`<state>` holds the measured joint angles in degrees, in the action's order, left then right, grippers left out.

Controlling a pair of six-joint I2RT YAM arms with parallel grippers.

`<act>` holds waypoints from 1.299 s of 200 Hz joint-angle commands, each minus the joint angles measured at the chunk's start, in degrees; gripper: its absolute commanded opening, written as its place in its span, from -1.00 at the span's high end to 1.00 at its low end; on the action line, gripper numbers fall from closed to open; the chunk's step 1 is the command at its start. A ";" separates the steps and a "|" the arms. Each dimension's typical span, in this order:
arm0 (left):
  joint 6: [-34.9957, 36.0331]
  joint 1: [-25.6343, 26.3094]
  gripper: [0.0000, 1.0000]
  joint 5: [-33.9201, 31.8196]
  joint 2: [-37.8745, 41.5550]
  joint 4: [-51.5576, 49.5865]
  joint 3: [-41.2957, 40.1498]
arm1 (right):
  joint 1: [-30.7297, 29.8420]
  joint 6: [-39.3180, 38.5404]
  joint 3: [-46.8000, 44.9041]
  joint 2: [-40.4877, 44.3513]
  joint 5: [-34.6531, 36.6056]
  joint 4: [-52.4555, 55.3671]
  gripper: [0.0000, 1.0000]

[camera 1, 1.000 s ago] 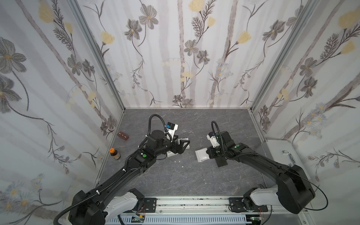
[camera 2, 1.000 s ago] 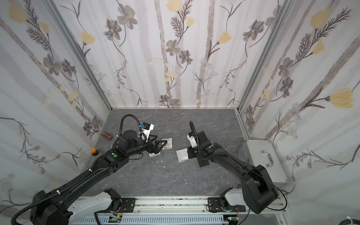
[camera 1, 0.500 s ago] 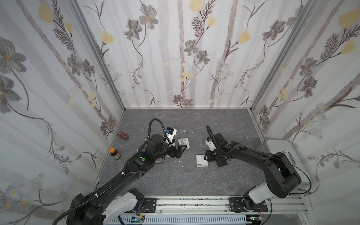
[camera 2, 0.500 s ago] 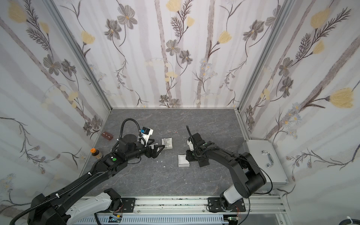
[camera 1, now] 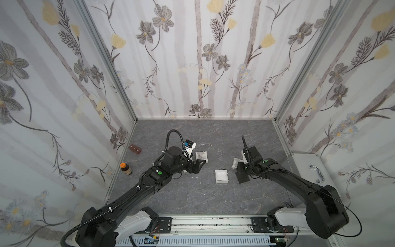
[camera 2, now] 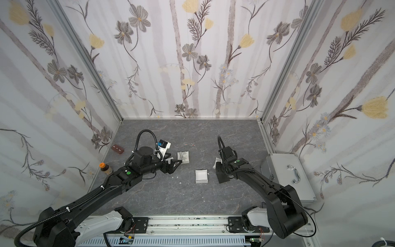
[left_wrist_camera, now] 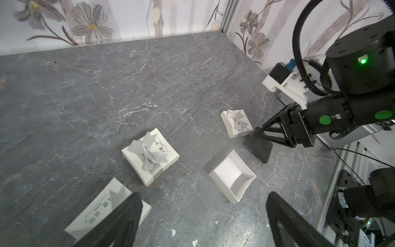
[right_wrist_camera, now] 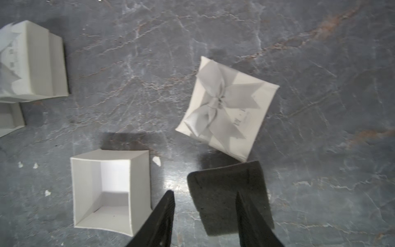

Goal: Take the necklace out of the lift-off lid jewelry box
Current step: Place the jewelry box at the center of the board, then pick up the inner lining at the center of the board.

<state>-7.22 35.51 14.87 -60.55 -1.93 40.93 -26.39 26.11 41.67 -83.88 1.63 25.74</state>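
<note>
As the right gripper (right_wrist_camera: 205,193) hangs over the dark pad (right_wrist_camera: 228,196): jaws partly apart, nothing pinched, the pad flat on the table (camera 1: 192,192).
Left gripper (left_wrist_camera: 203,196): spread wide and empty, just short of a closed bow box (left_wrist_camera: 149,156).
Necklace (left_wrist_camera: 136,113): out on the bare stone, a thin silver chain toward the back wall, well apart from both claws.
Jewelry box (right_wrist_camera: 111,188): base open and empty, just beside the pad; a bow lid (right_wrist_camera: 226,107) lies near, right way up.
Stage: the necklace is out, but the right arm is still at work.
Risk, right side: a finger lifting away could catch the soft pad and drag it into the light card base, shoving it.
Risk, left side: a wide swing of that open claw could knock the bow box, or further back snag the loose chain.
Change: a second ago the right claw was holding the open box base; now it stands parted and the pad lies free. The left arm has drawn back a little, and the bow box shows clear.
</note>
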 commanded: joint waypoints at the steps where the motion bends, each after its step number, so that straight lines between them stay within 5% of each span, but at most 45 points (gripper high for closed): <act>1: 2.51 -0.07 -0.85 -1.72 0.29 -0.11 0.15 | 0.37 2.23 -1.80 -0.47 1.45 -1.43 0.12; 98: 3.51 0.00 -0.84 -0.99 0.48 0.08 0.15 | -0.06 3.41 -3.19 -7.19 3.65 -4.49 0.16; 149: 3.72 0.00 -0.84 -1.12 0.53 0.09 0.10 | -0.78 3.51 -3.33 -11.03 4.43 -4.47 0.65; 183: 4.15 0.00 -0.83 0.47 -0.89 0.09 -0.15 | -1.13 3.60 -2.70 -6.49 4.27 -1.98 0.92; 224: 5.61 1.31 -0.83 2.99 -2.92 -0.48 -0.41 | -2.63 2.75 2.92 1.95 -0.40 1.95 0.97; 260: 6.43 3.12 -0.83 1.94 -4.90 0.78 -1.97 | -6.29 5.08 5.85 0.85 -5.72 -2.62 0.96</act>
<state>-1.83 37.91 17.04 -64.69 -2.11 39.77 -31.09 29.26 46.39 -81.84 0.82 26.48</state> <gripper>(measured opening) 0.913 0.049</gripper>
